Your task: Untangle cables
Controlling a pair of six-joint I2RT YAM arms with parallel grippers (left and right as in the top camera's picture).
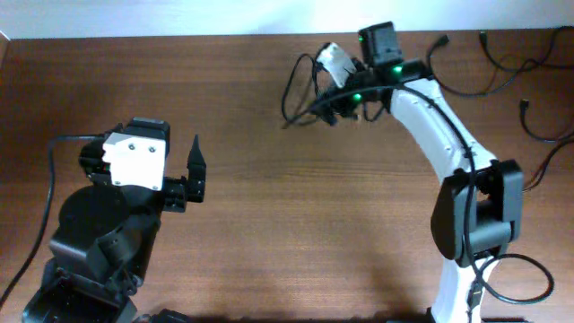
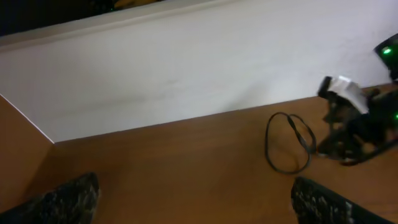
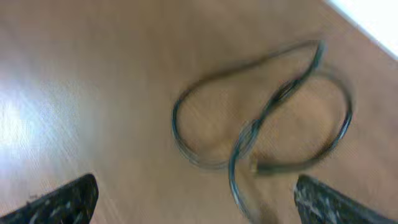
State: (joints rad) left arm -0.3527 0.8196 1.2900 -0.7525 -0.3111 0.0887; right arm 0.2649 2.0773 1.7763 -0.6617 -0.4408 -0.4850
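Cables (image 1: 300,85) lie as a small knot of thin black loops near 12 o'clock on the desk (image 1: 269,224). From the right wrist they show as two loops crossing at the middle, blurred, with a short end pointing toward 9 o'clock. The right claw (image 3: 199,202) hangs just above this knot, its fingers spread wide and gripping nothing. The left claw (image 1: 190,175) is parked well apart at 9 o'clock, also spread and empty. Judging by this, the step in hand is the approach to a first pick, with no strand lifted yet. The next move likely calls for closing on one loop away from the crossing, then drawing it outward so it slides free rather than tightening. More thin black cords (image 1: 525,67) lie spread near 2 o'clock; I cannot tell whether they are joined. The desk is brown wood grain, with a plain white wall (image 2: 186,68) along its far edge.
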